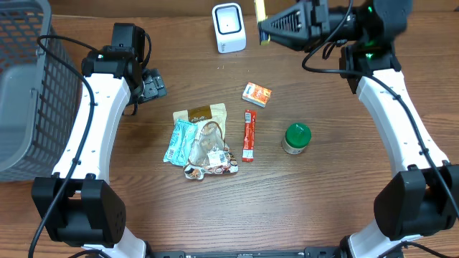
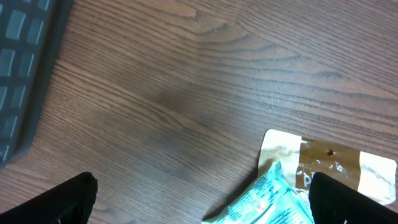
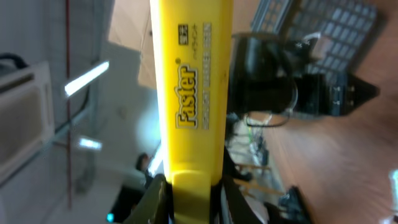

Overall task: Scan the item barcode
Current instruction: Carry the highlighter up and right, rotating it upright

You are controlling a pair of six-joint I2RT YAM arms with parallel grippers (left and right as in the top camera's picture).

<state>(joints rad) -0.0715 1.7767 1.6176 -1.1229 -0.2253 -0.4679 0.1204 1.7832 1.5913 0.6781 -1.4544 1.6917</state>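
My right gripper (image 1: 264, 30) is raised at the back of the table and is shut on a yellow marker pen (image 1: 259, 10). It holds the pen just right of the white barcode scanner (image 1: 229, 27). In the right wrist view the yellow marker pen (image 3: 189, 93), printed "Faster", sticks up from between the fingers of the right gripper (image 3: 189, 202), which press on both its sides. My left gripper (image 1: 153, 86) is at the left of the table with its jaws open and nothing in them. In the left wrist view the left gripper (image 2: 202, 199) hovers over bare wood beside a teal packet (image 2: 267, 199).
A grey wire basket (image 1: 29, 86) stands at the far left. In the middle lie a pile of snack packets (image 1: 201, 140), a red stick pack (image 1: 248, 135), a small orange box (image 1: 257, 94) and a green-lidded jar (image 1: 296, 137). A brown-and-white packet (image 2: 336, 158) lies by the teal one.
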